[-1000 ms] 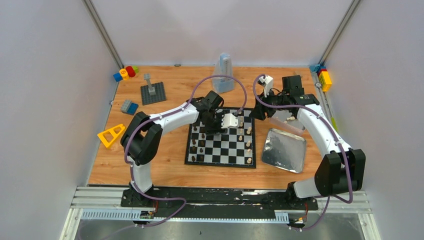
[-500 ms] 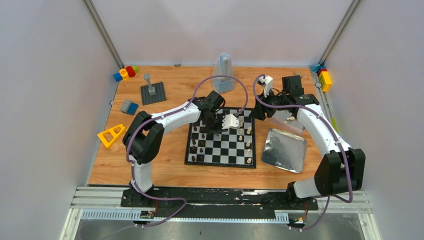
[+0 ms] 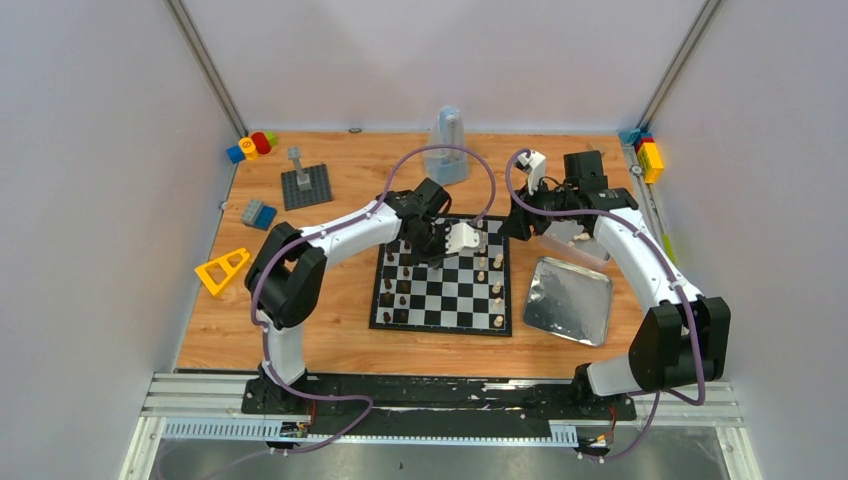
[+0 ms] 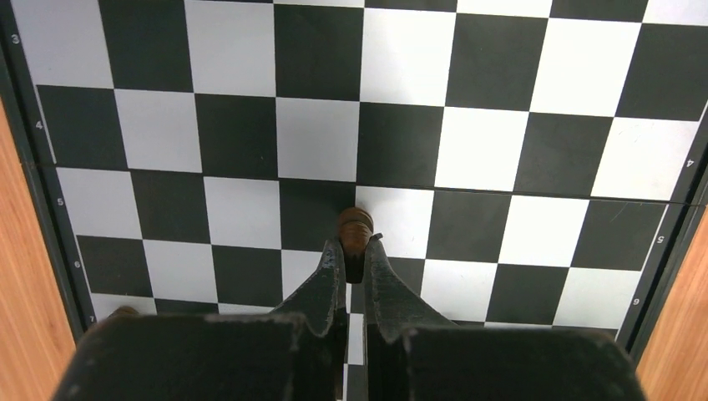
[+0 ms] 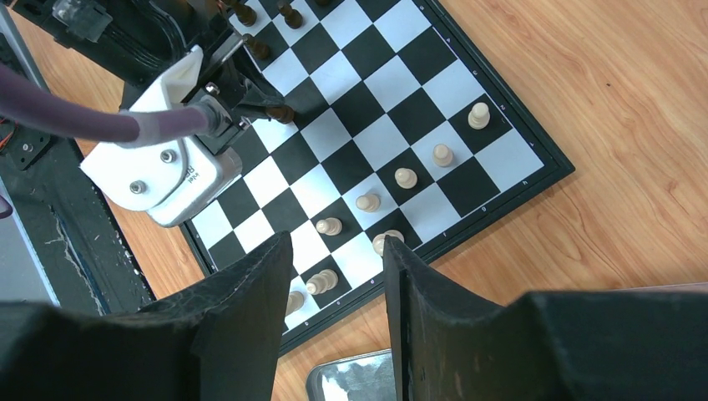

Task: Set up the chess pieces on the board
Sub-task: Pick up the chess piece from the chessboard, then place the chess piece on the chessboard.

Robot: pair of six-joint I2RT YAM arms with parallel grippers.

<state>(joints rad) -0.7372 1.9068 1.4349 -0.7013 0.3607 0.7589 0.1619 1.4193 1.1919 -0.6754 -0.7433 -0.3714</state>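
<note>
The black-and-white board (image 3: pixel 440 327) lies mid-table. Dark chess pieces (image 3: pixel 391 290) stand along its left side and pale ones (image 3: pixel 497 291) along its right side. My left gripper (image 3: pixel 432 254) is over the far part of the board (image 4: pixel 401 142). In the left wrist view this gripper (image 4: pixel 355 247) is shut on a dark brown piece (image 4: pixel 356 225), whose top juts out beyond the fingertips. My right gripper (image 5: pixel 334 246) is open and holds nothing. It hovers by the board's far right corner (image 3: pixel 517 226), above several pale pieces (image 5: pixel 405 177).
A silver tray (image 3: pixel 568 300) lies right of the board, with a second container (image 3: pixel 572 240) under the right arm. A grey studded baseplate (image 3: pixel 306 186), a yellow triangle (image 3: pixel 222 270), toy blocks (image 3: pixel 252 145) and a translucent bottle-like object (image 3: pixel 448 145) sit on the wooden table.
The left gripper's jaws have shut on the dark brown piece, and the left wrist has shifted slightly towards the far edge of the board. The right arm has barely moved.
</note>
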